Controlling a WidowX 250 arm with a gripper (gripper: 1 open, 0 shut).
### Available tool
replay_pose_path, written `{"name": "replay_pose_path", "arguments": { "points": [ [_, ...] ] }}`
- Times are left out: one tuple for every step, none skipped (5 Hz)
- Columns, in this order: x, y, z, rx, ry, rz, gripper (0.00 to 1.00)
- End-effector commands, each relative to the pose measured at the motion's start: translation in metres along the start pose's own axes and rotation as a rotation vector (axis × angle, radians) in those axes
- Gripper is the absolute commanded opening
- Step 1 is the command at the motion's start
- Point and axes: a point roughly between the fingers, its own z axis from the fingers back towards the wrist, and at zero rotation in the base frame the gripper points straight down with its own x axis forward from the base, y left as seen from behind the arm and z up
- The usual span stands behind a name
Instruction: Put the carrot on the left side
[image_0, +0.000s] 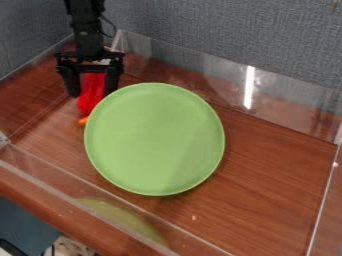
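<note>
We see the gripper (90, 82) at 10 o'clock of the green plate (155, 137), its 2 black fingers (67, 80) spread to either side of the red carrot (91, 96). The carrot lies on the wooden table (274, 180), just beside the plate's rim. No writing is readable.
</note>
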Motion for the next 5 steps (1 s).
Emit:
{"name": "replay_pose_path", "arguments": {
  "points": [
    [0.006,-0.002,0.018,0.010,-0.071,0.014,1.00],
    [0.015,0.007,0.012,0.023,-0.063,-0.028,1.00],
    [0.021,0.016,0.012,0.032,-0.060,-0.069,1.00],
    [0.024,0.023,0.012,0.036,-0.059,-0.101,1.00],
    [0.018,0.028,0.020,0.036,-0.068,-0.133,1.00]
  ]
}}
